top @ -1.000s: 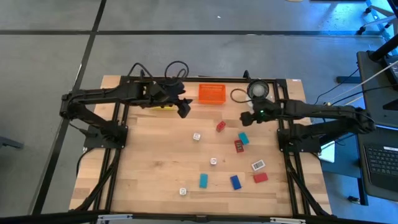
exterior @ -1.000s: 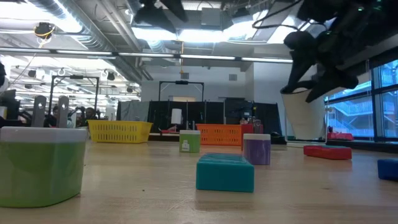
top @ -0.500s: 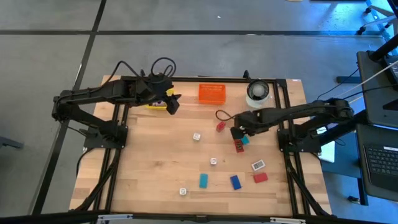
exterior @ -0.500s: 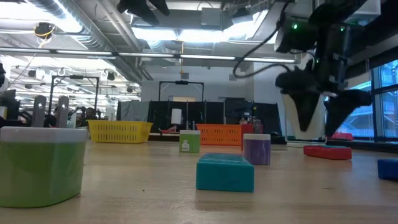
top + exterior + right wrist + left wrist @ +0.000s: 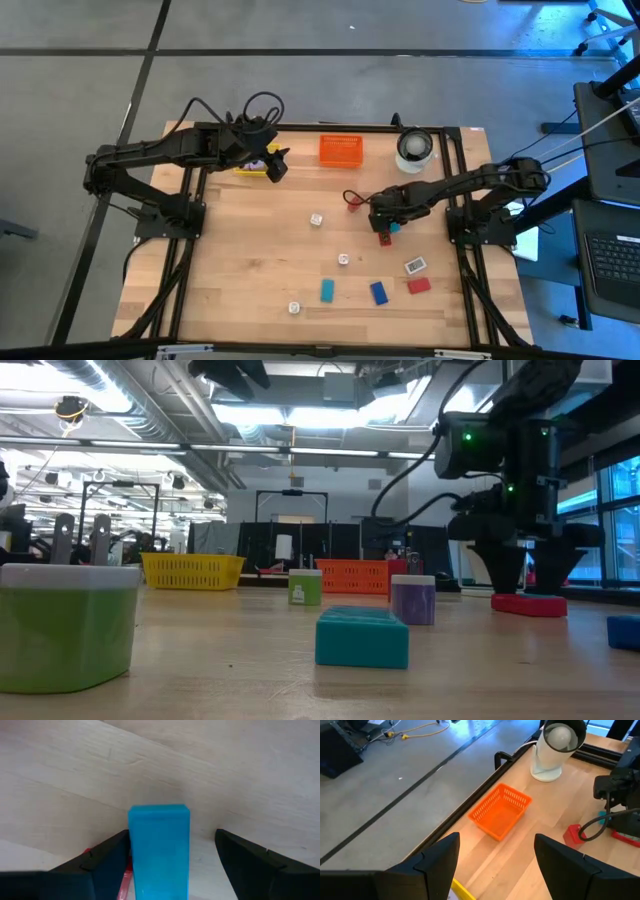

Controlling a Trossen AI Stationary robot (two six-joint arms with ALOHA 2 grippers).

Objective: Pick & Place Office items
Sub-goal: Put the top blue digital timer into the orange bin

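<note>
My right gripper is open and points down at the table right of centre. In its wrist view its fingers stand on either side of a bright blue block lying on the wood. A red block lies right beside the blue one; in the low view the fingers come down just above a red block. Other small pieces are scattered nearer me: a white cube, a teal block and a blue block. My left gripper hovers open at the yellow tray. My right gripper comes at the blue block from above, one finger close against the block's long side and the other finger apart from it. I cannot tell whether the near finger touches. The block lies flat on the table.
The orange tray and the white round container stand at the far edge. A red piece with a dark cable over it lies left of my right gripper. More pieces lie near the right near corner.
My right gripper has moved from beside the white container toward the table's near edge and down, until its fingers stand around the blue block. My left gripper has drawn back toward the left and far edge, to the yellow tray, then stayed still.
</note>
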